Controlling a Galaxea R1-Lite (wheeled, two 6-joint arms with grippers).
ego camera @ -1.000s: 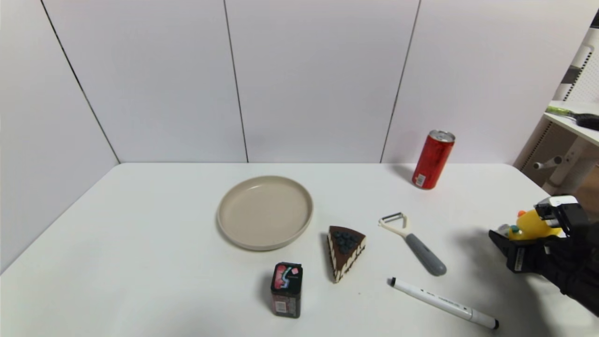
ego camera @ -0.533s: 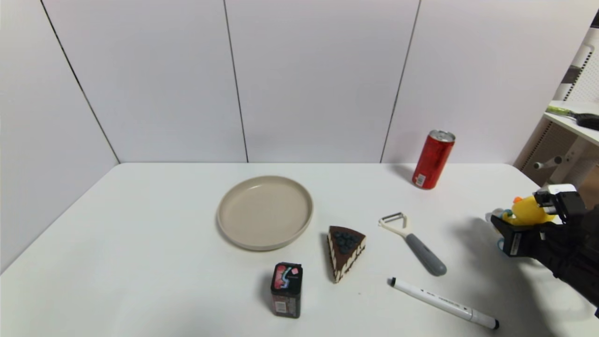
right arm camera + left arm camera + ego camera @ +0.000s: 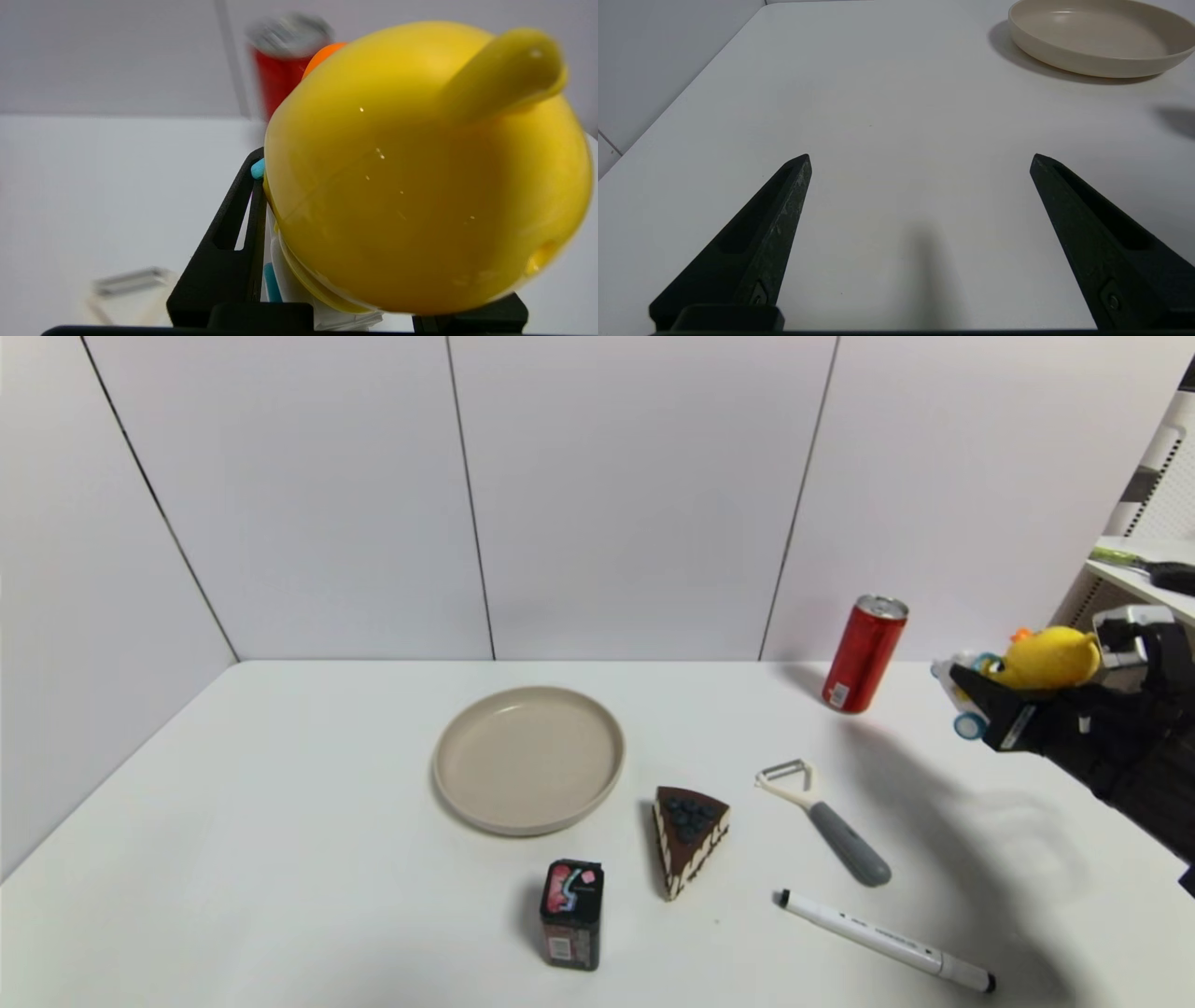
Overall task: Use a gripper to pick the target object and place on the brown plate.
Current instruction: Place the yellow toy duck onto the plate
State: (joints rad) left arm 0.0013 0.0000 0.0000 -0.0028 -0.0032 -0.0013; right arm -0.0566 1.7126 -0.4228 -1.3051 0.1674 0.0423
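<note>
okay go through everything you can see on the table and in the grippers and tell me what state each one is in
Right gripper: shut on the toy, raised off the table.
Yellow plastic duck toy on a white cart with blue wheels: held, airborne.
Left gripper: open, empty, low over the table.
Round beige-tan plate: empty, flat.
Red drink can: upright.
Chocolate cake slice: resting on table.
Grey-handled peeler: lying flat.
White marker pen: capped, lying flat.
Small dark box: standing upright.

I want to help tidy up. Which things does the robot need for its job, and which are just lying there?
Needed: duck toy, held up by the right gripper; brown plate.

Just lying about: red can, peeler, pen, cake slice, small box.
</note>
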